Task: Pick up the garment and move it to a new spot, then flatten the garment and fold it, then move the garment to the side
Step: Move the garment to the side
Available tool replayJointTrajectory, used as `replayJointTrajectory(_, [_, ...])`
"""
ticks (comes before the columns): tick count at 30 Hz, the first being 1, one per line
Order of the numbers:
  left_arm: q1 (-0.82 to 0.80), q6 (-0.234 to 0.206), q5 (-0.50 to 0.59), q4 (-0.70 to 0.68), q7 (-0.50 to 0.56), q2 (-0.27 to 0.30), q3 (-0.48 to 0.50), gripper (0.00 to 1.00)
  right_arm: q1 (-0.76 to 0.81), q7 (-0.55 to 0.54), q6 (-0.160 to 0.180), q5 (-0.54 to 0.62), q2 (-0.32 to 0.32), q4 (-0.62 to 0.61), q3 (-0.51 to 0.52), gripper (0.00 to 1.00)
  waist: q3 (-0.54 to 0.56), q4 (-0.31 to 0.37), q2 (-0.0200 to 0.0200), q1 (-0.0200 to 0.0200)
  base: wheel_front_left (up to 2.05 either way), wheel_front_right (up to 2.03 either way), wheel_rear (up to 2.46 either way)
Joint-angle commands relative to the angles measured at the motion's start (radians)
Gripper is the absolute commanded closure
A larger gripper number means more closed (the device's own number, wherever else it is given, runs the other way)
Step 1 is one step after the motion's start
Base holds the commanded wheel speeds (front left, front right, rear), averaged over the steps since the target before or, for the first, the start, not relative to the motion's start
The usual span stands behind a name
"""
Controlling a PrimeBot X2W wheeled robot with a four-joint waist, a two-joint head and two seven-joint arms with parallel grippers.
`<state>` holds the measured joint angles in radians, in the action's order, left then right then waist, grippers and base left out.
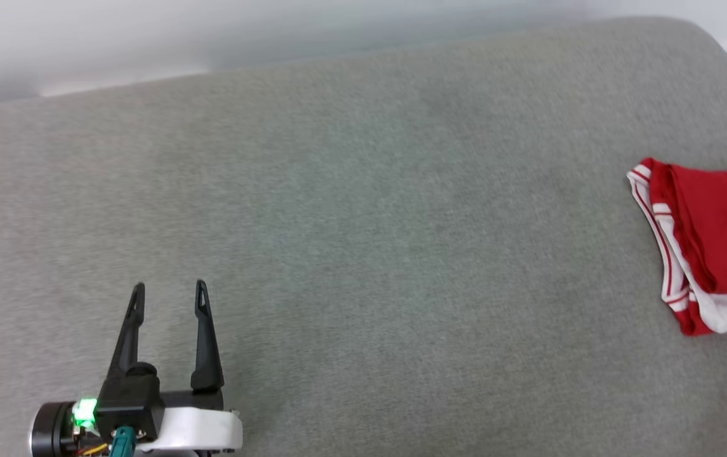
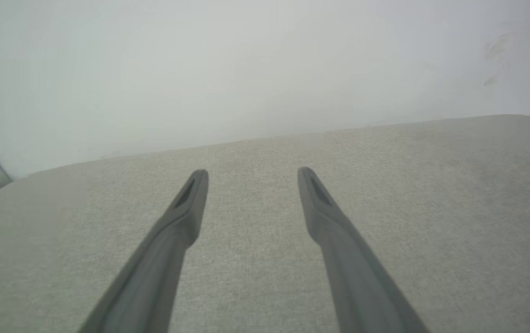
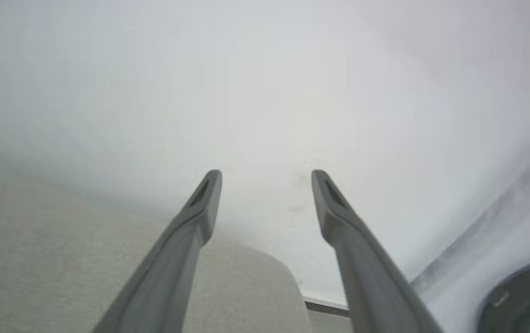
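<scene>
Head view, garment (image 1: 719,222) well right of left fingers (image 1: 204,336)

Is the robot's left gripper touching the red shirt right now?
Apart. In the head view the left gripper sits at lower left and the shirt at the far right edge, with a wide grey surface between them.

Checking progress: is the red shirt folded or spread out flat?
Folded, it seems: the garment lies as compact overlapping layers on the grey surface, partly cut off at the picture's edge.
</scene>
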<state>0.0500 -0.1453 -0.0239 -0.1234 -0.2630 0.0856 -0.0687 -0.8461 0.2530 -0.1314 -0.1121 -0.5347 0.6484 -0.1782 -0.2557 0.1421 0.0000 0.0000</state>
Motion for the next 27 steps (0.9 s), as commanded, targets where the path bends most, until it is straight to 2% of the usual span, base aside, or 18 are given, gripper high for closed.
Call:
replayJointTrajectory(1, [0.016,0.000,-0.005,0.008,-0.002,-0.004,0.000,0.00,0.049,0.010,0.001,0.006,0.053,-0.059,0.030,0.00,0.045,-0.040,0.0000,0.0000,0.00,0.00,0.00])
replayJointTrajectory(8, [0.044,0.010,-0.010,0.030,-0.002,-0.014,0.000,0.00,0.269,0.011,0.001,0.011,0.217,-0.345,0.058,0.00,0.103,-0.089,0.0000,0.0000,0.00,0.00,0.00])
replayJointTrajectory(15, [0.071,0.023,-0.008,0.050,-0.002,-0.018,0.002,0.00,0.483,0.011,0.001,0.015,0.326,-0.445,0.091,0.00,0.158,-0.122,0.0000,0.0000,0.00,0.00,0.00])
replayJointTrajectory(16, [0.082,0.028,-0.007,0.055,-0.002,-0.018,0.006,0.00,0.570,0.011,0.001,0.015,0.364,-0.474,0.119,0.00,0.176,-0.131,0.0000,0.0000,0.00,0.00,0.00])
replayJointTrajectory(27, [0.113,0.051,-0.011,0.070,-0.002,-0.022,0.013,0.00,0.813,0.012,0.001,0.015,0.447,-0.587,0.191,0.00,0.218,-0.157,0.0000,0.0000,0.00,0.00,0.00])
